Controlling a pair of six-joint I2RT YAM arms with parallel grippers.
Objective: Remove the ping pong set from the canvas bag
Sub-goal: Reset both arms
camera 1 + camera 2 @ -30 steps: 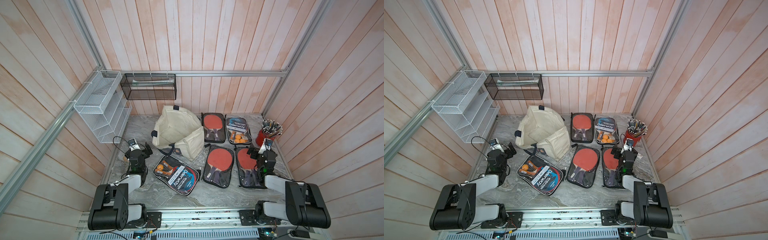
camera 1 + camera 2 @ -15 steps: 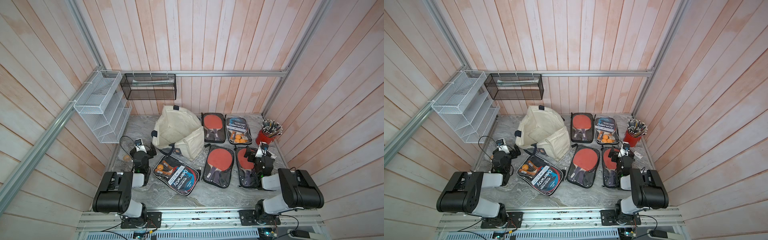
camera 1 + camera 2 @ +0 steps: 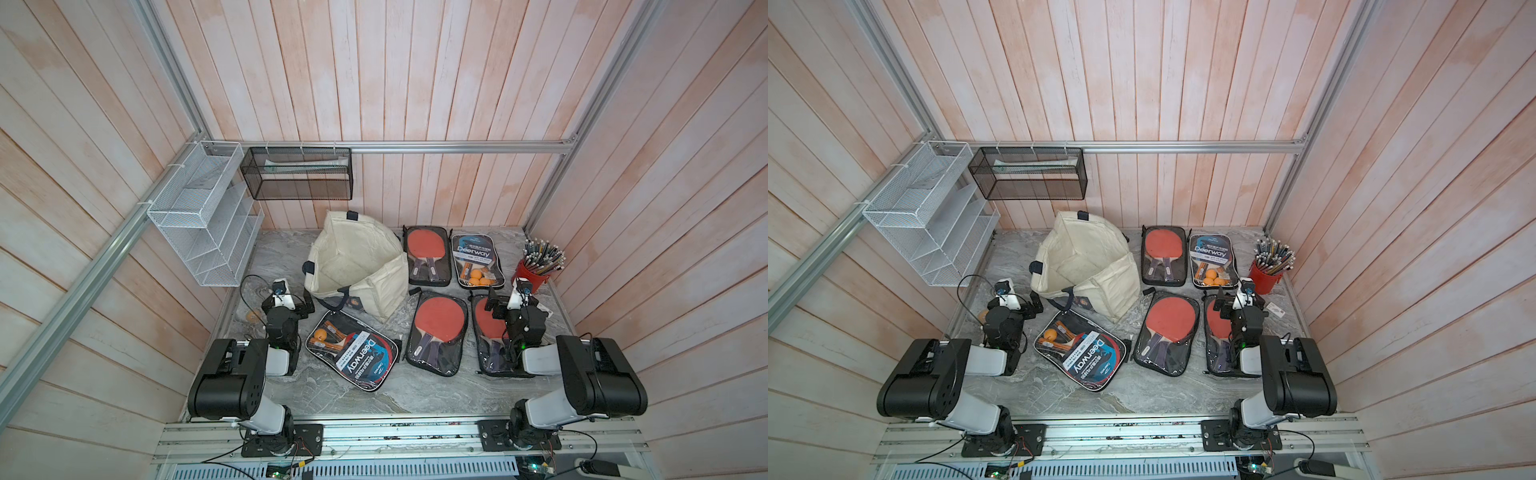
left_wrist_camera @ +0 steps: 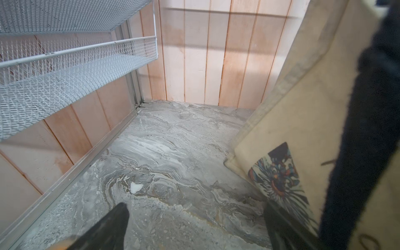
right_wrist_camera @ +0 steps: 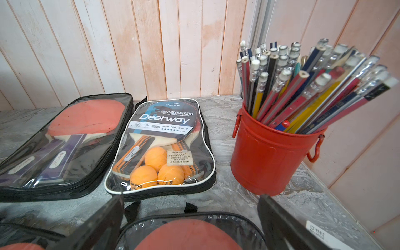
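Both my tools stand wide and carry nothing. The left tool (image 3: 302, 308) hangs low over bare bench (image 4: 164, 151), and the right tool (image 3: 495, 304) hangs low above a zipped ping pong set (image 3: 489, 332). The canvas bag (image 3: 357, 266) stands just beside the left tool on its inner side, emblem (image 4: 279, 181) facing it, with a navy strap handle (image 4: 368, 129) draped close by. Its mouth gapes upward and shows only cream cloth. The near wall folds in and may hide a corner, so I judge it emptied but cannot be sure. Five sets lie out on the bench, the Deerway set (image 3: 353, 351) between my tools and the others around the right tool. To finish well I would raise the left tool straight up before any swing, so the strap does not snag, and look into the bag from above. The white mesh rack (image 4: 75, 65) overhangs the left tool's outer side, and the red pencil bucket (image 5: 268, 155) stands just ahead of the right tool. Free room lies ahead of the left tool and along the bench strip behind both.
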